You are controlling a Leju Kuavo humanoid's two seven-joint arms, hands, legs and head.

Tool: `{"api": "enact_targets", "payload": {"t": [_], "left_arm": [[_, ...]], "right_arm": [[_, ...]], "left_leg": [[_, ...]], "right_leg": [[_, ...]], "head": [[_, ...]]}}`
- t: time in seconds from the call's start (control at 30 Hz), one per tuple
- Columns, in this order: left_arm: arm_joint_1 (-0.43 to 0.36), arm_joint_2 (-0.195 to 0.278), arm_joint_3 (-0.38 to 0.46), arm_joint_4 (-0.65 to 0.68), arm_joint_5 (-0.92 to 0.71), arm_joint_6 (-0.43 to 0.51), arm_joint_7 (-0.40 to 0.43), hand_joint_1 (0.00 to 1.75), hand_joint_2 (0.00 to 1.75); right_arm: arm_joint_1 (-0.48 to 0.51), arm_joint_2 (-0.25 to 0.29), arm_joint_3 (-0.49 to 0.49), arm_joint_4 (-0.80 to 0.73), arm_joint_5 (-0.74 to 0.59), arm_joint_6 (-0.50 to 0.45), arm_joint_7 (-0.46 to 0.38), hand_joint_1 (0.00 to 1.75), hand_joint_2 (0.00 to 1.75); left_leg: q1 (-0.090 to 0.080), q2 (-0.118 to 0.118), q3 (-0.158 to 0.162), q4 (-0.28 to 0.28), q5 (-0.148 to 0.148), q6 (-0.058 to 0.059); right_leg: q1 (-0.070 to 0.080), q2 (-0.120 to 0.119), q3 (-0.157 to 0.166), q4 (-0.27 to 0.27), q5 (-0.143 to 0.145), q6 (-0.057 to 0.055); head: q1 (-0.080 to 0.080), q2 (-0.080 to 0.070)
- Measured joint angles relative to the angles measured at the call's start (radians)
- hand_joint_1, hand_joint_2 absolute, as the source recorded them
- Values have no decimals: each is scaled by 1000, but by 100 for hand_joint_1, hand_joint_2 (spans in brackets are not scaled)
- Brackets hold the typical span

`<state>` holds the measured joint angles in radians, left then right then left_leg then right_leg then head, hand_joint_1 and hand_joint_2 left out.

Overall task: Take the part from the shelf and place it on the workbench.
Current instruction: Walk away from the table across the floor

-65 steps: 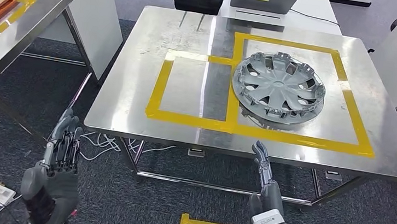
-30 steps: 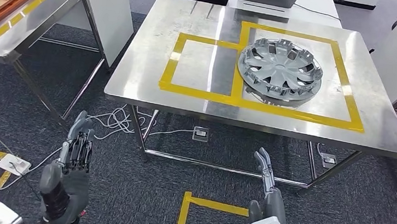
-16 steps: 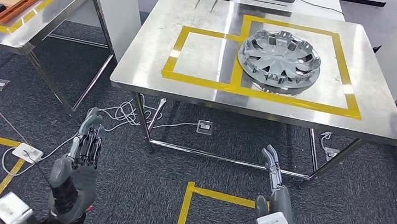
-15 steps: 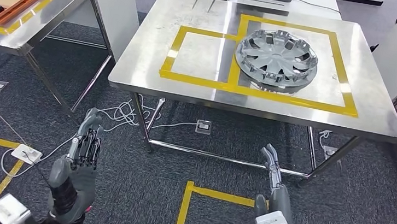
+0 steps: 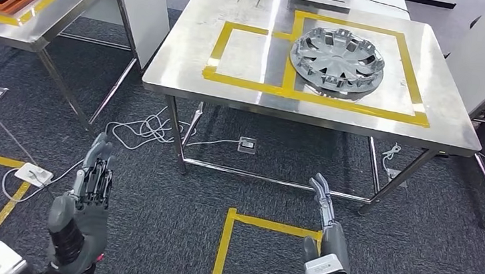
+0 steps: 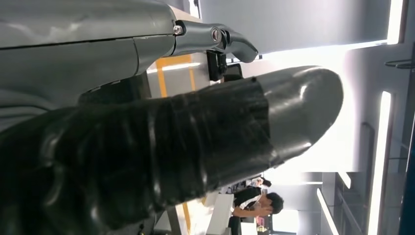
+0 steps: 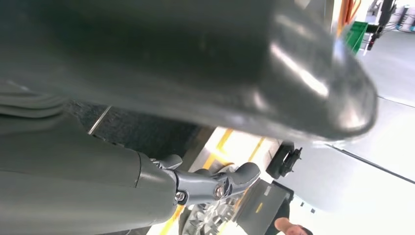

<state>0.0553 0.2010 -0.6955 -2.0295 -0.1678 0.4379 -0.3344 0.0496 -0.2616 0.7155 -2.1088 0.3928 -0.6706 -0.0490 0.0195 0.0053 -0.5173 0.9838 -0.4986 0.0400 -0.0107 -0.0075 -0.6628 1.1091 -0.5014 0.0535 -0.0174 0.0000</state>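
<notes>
Farther from the camera than before, the workbench (image 5: 185, 78) carries the hubcap (image 5: 336, 59) inside yellow tape; left hand (image 5: 82, 202) and right hand (image 5: 325, 236) hang empty, fingers extended and apart.

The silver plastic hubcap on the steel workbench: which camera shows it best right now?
The head view. There the silver plastic hubcap lies whole and unobstructed inside the yellow tape outline on the steel workbench. The right wrist view catches a sliver of it behind the right robot hand. In the left wrist view I cannot make it out.
</notes>
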Motion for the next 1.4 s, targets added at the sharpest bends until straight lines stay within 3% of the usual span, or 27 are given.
{"api": "enact_targets", "payload": {"t": [0.03, 0.07, 0.1, 0.13, 0.2, 0.27, 0.33, 0.4, 0.47, 0.53, 0.57, 0.6, 0.63, 0.7, 0.73, 0.77, 0.83, 0.9, 0.93, 1.0, 1.07, 1.1, 1.13, 1.17, 1.23, 1.3, 1.4], "left_arm": [[0, 0, 0, 0, 1, 0, 1, 0, 0], [1, 0, 1, -1, 2, -1, 3, 0, 0], [1, 0, 1, -1, 2, -1, 4, 0, 0], [1, 0, 1, -1, 3, -1, 5, 0, 0], [1, 0, 2, -1, 4, -1, 6, 0, 0], [1, 0, 2, -4, 4, -1, 7, 0, 0], [0, 0, 2, -7, 5, -1, 7, 0, 0], [1, 1, 3, -9, 6, -1, 8, 0, 0], [1, 1, 4, -10, 8, -1, 8, 0, 0], [2, 2, 6, -11, 10, 0, 8, 0, 0], [2, 2, 6, -11, 11, 0, 9, 0, 0], [2, 2, 7, -11, 12, 0, 9, 0, 0], [2, 2, 7, -11, 13, 0, 9, 0, 0], [2, 2, 8, -11, 14, 0, 9, 0, 0], [1, 2, 8, -11, 14, 0, 9, 0, 0], [1, 2, 8, -12, 14, 0, 9, 0, 0], [0, 2, 8, -12, 14, 0, 8, 0, 0], [1, 2, 9, -12, 14, 0, 8, 0, 0], [1, 2, 9, -12, 14, 0, 8, 0, 0], [1, 2, 9, -12, 15, 0, 9, 0, 0], [1, 2, 9, -12, 15, 0, 9, 0, 0], [1, 2, 9, -12, 16, -1, 9, 0, 0], [2, 2, 9, -12, 16, -1, 9, 0, 0], [2, 2, 9, -12, 17, -1, 8, 0, 0], [2, 2, 9, -12, 18, 0, 8, 0, 0], [1, 2, 9, -12, 19, 0, 6, 0, 0], [1, 2, 9, -12, 20, -1, 5, 0, 0]], "right_arm": [[0, 0, 0, 0, 1, 0, 2, 0, 0], [0, -1, 1, 0, 2, 0, 4, 0, 0], [0, -1, 1, 0, 3, 0, 6, 0, 0], [0, -1, 1, 0, 4, 0, 6, 0, 0], [0, -1, 1, 0, 5, -1, 8, 0, 0], [-2, -1, 1, -1, 7, -1, 9, 0, 0], [-2, -1, 1, -4, 10, -2, 10, 0, 0], [-3, -1, 2, -5, 12, -2, 12, 0, 0], [-4, -1, 2, -5, 13, -2, 14, 0, 0], [-4, -1, 2, -5, 13, -3, 15, 0, 0], [-3, -1, 2, -5, 13, -3, 15, 0, 0], [-3, -1, 2, -5, 13, -3, 16, 0, 0], [-3, -1, 2, -5, 13, -3, 16, 0, 0], [-3, -1, 2, -5, 13, -3, 17, 0, 0], [-2, -1, 2, -5, 13, -3, 18, 0, 0], [-2, -1, 2, -5, 13, -3, 18, 0, 0], [-3, -1, 2, -6, 14, -4, 18, 0, 0], [-2, -1, 2, -6, 14, -4, 18, 0, 0], [-2, -2, 2, -6, 14, -4, 18, 0, 0], [-2, -3, 3, -6, 14, -5, 19, 0, 0], [-1, -3, 4, -5, 15, -6, 20, 0, 0], [-1, -4, 4, -5, 15, -7, 21, 0, 0], [-1, -4, 5, -5, 15, -7, 22, 0, 0], [-1, -5, 5, -5, 15, -7, 23, 0, 0], [-2, -6, 5, -5, 17, -8, 25, 0, 0], [-3, -6, 6, -6, 19, -9, 26, 0, 0], [-5, -6, 6, -6, 23, -10, 28, 0, 0]], "left_leg": [[-1, 0, -10, 1, 10, 2], [-2, 0, -21, 3, 20, 3], [-3, 0, -35, 7, 31, 2], [-4, 0, -50, 11, 42, 0], [-4, 0, -83, 21, 61, -5], [-4, 0, -104, 27, 78, -14], [-2, 1, -117, 27, 98, -28], [-1, 1, -126, 29, 105, -40], [-1, -1, -149, 74, 52, -49], [0, -2, -183, 186, -43, -54], [0, -3, -194, 247, -73, -56], [0, -3, -197, 290, -77, -57], [0, -3, -186, 306, -59, -57], [0, -3, -115, 246, -2, -51], [-1, -2, -60, 178, 4, -46], [-3, -3, -9, 107, -7, -42], [-9, -4, 41, 19, -39, -32], [-10, -3, 31, 4, -32, -17], [-9, -3, 25, 2, -22, -9], [-5, 1, 5, -2, -1, 4], [-5, 2, -17, -1, 21, 9], [-5, 2, -30, 1, 32, 8], [-5, 2, -44, 4, 44, 6], [-5, 2, -59, 8, 55, 4], [-5, 1, -89, 17, 73, -3], [-6, 2, -109, 21, 91, -14], [-3, 4, -123, 20, 116, -34]], "right_leg": [[-1, 0, -10, 62, -47, 3], [-3, 0, -15, 117, -72, 6], [-3, 0, -10, 151, -72, 7], [-3, 0, 7, 155, -51, 7], [-2, 1, 79, 68, 1, 1], [3, 3, 159, -54, -1, -11], [10, 4, 189, -109, -19, -21], [10, 2, 177, -122, -11, -33], [6, -2, 159, -129, 8, -50], [6, -4, 137, -129, 28, -60], [7, -4, 125, -128, 39, -61], [7, -4, 110, -127, 51, -61], [8, -4, 96, -125, 63, -60], [8, -4, 64, -120, 87, -55], [9, -3, 51, -117, 96, -51], [10, -3, 41, -113, 105, -47], [10, -4, 30, -109, 123, -35], [7, -3, 24, -111, 135, -22], [5, -1, 18, -103, 122, -15], [1, 2, -5, -34, 39, -4], [-3, 2, -25, 89, -56, 5], [-4, 2, -25, 139, -72, 8], [-5, 2, -15, 163, -63, 10], [-5, 2, 8, 154, -37, 9], [-4, 3, 90, 48, 6, 3], [1, 4, 166, -70, 0, -8], [7, 2, 172, -121, -9, -26]], "head": [[8, 0], [14, 0], [19, 0], [23, 0], [32, 0], [36, 0], [38, 0], [39, 0], [31, 0], [20, 0], [15, 0], [11, 0], [8, 0], [-1, 0], [-5, 0], [-7, 0], [-8, 0], [-7, 0], [-6, 0], [4, 0], [18, 0], [23, 0], [28, 0], [32, 0], [40, 0], [43, 0], [45, 0]]}}
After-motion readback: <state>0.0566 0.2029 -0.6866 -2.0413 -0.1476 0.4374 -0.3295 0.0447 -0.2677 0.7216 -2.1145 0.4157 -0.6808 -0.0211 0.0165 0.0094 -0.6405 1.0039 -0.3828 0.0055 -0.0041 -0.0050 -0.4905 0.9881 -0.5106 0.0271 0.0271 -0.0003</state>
